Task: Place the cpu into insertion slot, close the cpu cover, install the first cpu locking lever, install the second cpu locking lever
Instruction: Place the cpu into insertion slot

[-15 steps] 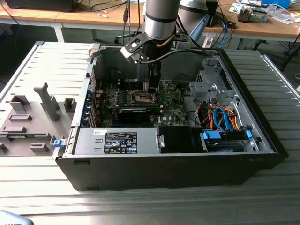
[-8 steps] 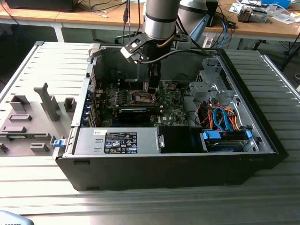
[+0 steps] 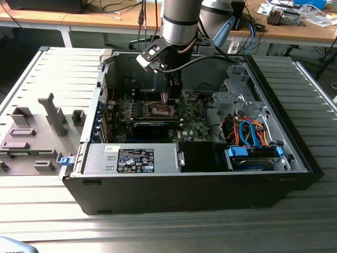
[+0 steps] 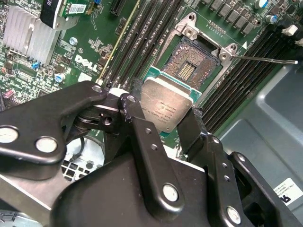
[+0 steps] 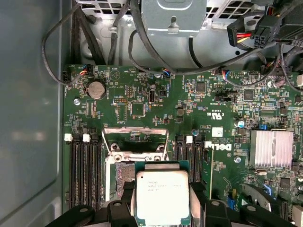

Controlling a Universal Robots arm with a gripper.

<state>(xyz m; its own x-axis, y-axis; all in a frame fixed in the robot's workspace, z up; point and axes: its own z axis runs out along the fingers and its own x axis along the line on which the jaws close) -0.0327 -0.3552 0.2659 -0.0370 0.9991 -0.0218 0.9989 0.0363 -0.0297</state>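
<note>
The fingers (image 4: 142, 137) are narrowed onto the cpu (image 5: 162, 195), pinching it by two opposite edges, its silvery top facing both wrist views. The gripper (image 4: 163, 118) holds the chip over the near edge of the socket (image 4: 189, 71); it is not seated, and most of the socket's field of contacts lies bare beyond it. Whether the chip's far edge touches the socket frame I cannot tell. Just behind the socket the cover (image 5: 136, 129) stands swung up and open, its window showing the board through it. A thin lever (image 4: 265, 59) juts out sideways from one socket corner, across the memory slots (image 5: 85, 175) that flank the socket on both sides. Farther along the green board (image 5: 156, 99) sit a round coin battery (image 5: 96, 89) and a finned heatsink (image 5: 271, 149). In the exterior view the arm (image 3: 179, 21) reaches straight down into the open case (image 3: 189, 190), which lies on its side on a ridged metal table (image 3: 168, 232), with a grey fixture plate (image 3: 31, 137) beside it at the exterior view's left.
</note>
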